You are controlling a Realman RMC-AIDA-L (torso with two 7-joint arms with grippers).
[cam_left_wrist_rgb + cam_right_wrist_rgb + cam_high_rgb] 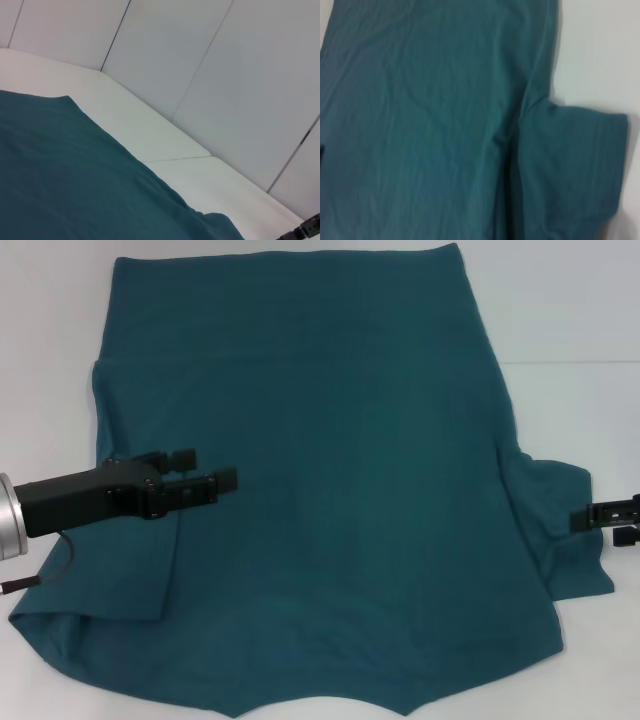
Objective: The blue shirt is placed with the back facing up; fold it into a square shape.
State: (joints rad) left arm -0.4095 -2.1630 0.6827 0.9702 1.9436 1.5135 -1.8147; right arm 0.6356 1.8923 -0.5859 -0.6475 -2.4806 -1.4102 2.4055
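The blue shirt [330, 470] lies spread on the white table [560, 310], plain back up, hem at the far side. Its left sleeve [130, 560] lies folded in over the body. Its right sleeve [565, 540] sticks out flat at the right. My left gripper [207, 470] hovers over the shirt's left part, just past the folded sleeve, open and holding nothing. My right gripper [602, 525] is at the right edge of the head view, beside the right sleeve, open and empty. The right wrist view shows the shirt [420, 125] and that sleeve [570, 165]. The left wrist view shows the shirt's edge [75, 175].
White table surface [150, 125] surrounds the shirt. Light wall panels [200, 60] stand behind the table in the left wrist view. The left arm's silver wrist ring [8, 518] is over the table left of the shirt, and a cable [45, 575] hangs over the shirt's left edge.
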